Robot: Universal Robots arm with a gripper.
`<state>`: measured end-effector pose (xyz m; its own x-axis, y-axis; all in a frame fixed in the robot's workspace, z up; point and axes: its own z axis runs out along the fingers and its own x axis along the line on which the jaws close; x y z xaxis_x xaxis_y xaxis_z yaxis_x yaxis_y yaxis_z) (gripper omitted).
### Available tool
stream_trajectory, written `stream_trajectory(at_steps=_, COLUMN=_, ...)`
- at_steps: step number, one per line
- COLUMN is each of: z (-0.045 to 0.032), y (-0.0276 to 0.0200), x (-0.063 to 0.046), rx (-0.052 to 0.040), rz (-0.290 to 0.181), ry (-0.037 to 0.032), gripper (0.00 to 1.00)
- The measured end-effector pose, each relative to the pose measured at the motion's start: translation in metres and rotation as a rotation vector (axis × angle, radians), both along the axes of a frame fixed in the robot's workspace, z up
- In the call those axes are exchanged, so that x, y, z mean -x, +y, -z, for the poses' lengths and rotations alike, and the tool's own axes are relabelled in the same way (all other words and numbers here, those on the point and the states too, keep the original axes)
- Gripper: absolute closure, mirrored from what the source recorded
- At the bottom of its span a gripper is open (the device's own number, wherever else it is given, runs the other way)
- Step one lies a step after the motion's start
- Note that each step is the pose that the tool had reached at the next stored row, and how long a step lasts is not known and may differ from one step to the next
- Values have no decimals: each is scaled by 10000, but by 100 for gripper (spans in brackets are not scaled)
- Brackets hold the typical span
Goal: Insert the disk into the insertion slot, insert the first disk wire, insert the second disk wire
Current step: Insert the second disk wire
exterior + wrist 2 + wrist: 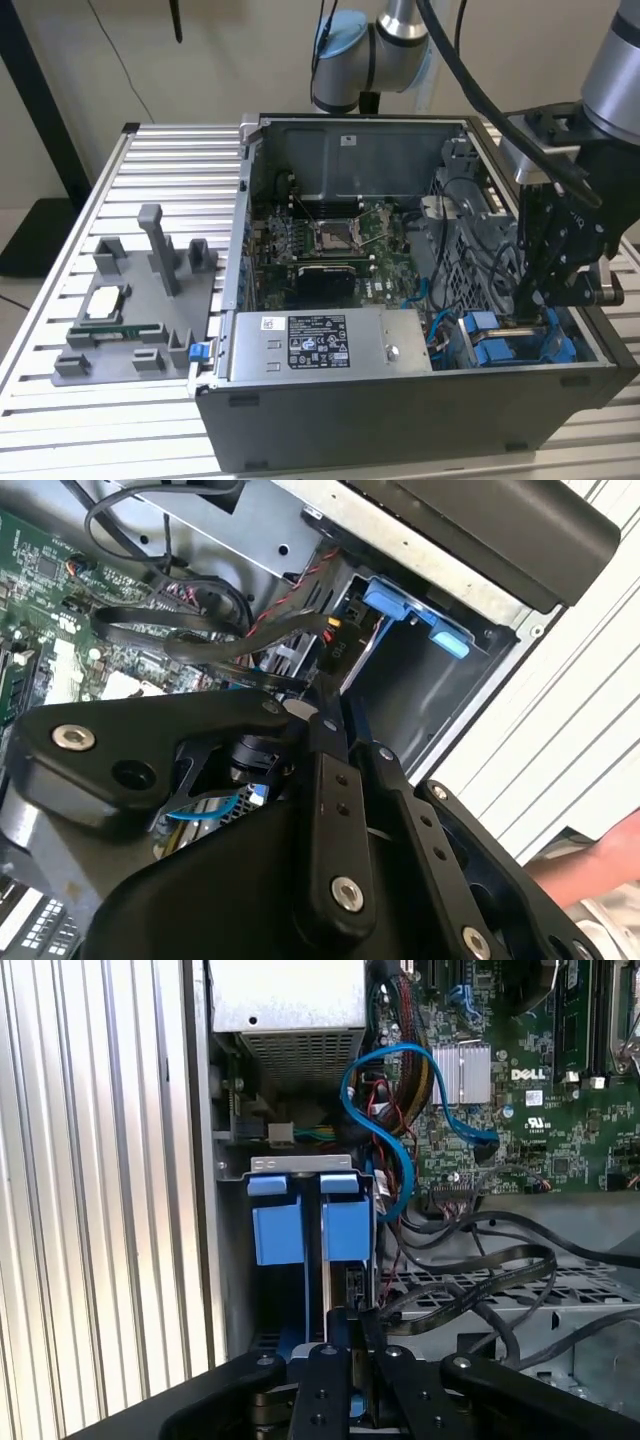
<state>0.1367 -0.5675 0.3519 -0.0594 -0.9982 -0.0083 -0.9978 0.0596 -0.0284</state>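
Disk (345, 1290) stands on edge in the insertion slot (300, 1175) of the drive cage, its blue carrier tabs (312, 1230) showing in the first wrist view at the corner of the open computer case (400, 420), beside the power-supply box (330, 345). My gripper (350, 1335) is lowered into that corner; in the exterior view it (535, 300) hangs over the blue carriers at the exterior view's right. My fingers (340, 1325) sit close together at the cable end of the disk, where a black cable runs to them, but I cannot tell whether they actually clamp it or only rest against it. A blue data cable (395, 1110) loops from the motherboard (540, 1070) toward the cage, lying just beside the disk; whether its end is plugged in is hidden. Black ribbon cables (480, 1270) cross the perforated cage plate next to my fingers. In the second wrist view a blue carrier (415, 615) sits at the case wall. Outside the case, on the slatted table (110, 420), a grey fixture tray (140, 300) carries a processor (105, 300) and a memory stick (115, 332).
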Motion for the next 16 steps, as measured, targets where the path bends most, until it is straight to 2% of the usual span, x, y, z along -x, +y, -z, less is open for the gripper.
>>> stream_trajectory(at_steps=3, z=10, y=10, x=2, rx=-2, rz=1, ry=-28, gripper=100)
stream_trajectory(at_steps=9, z=56, y=55, x=10, rx=-3, rz=-1, ry=-142, gripper=100)
stream_trajectory(at_steps=16, z=86, y=71, x=12, rx=-1, rz=-15, ry=-190, gripper=100)
